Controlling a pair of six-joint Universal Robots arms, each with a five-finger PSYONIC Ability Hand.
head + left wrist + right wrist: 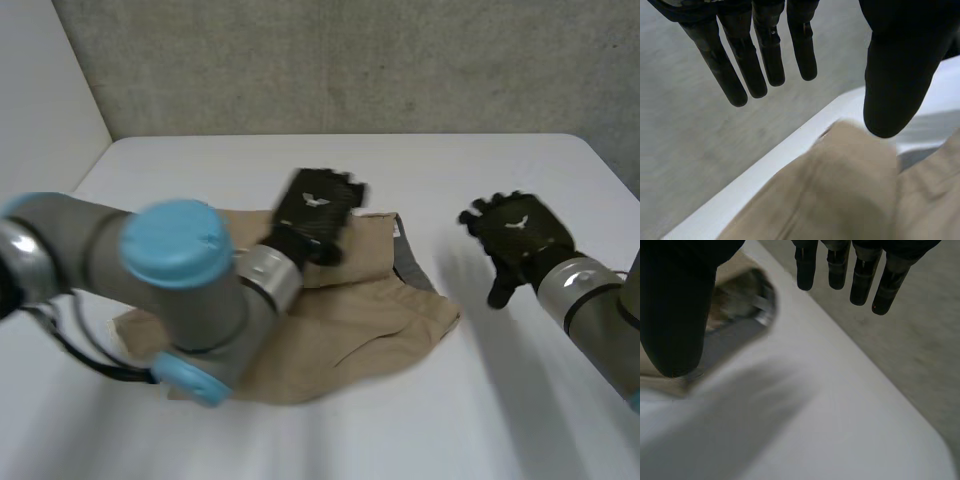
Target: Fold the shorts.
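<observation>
Tan shorts (345,325) lie crumpled in the middle of the white table (300,170), a grey waistband lining (412,268) showing at their right edge. My left hand (315,215) hovers over the shorts' far edge, open, fingers (755,65) straight and thumb apart, nothing held. In the left wrist view the tan cloth (840,195) lies below the palm. My right hand (520,240) floats open above bare table to the right of the shorts. In its wrist view the straight fingers (860,275) hold nothing and the waistband (747,302) lies beside the thumb.
The table's far edge meets a grey wall (350,60). Its right corner (940,455) sits past my right hand. My left arm (150,290) covers the left part of the shorts. Bare table (470,410) stretches in front and to the right.
</observation>
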